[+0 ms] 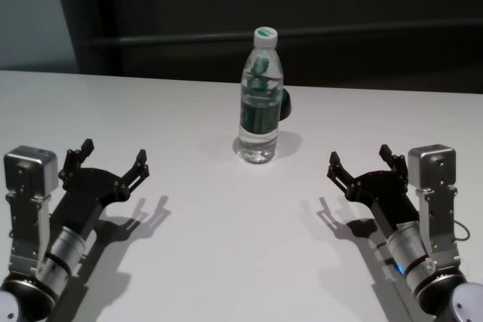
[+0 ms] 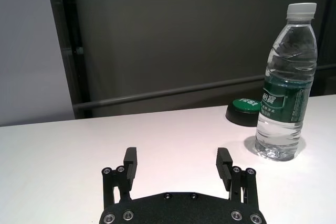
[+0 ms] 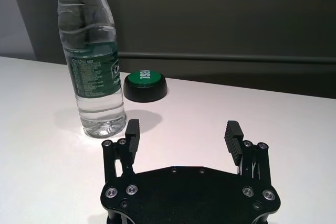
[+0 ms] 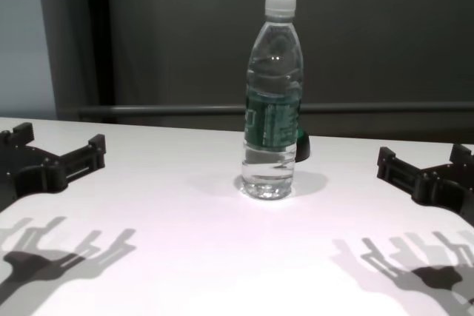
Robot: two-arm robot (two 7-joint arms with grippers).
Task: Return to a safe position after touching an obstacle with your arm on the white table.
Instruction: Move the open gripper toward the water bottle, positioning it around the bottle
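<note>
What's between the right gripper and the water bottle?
Only bare white table lies between the open right gripper and the water bottle, clearest in the head view.

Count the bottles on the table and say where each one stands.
1. The water bottle stands upright mid-table on the white table, between and beyond the left gripper and right gripper, with a dark green-topped button just behind it.

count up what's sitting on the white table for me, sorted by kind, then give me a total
Clear plastic water bottle with white cap and green label band: 1
Round black-based button with green top: 1
Total: 2
Both stand on the white table; the left gripper and right gripper hover open, empty.
</note>
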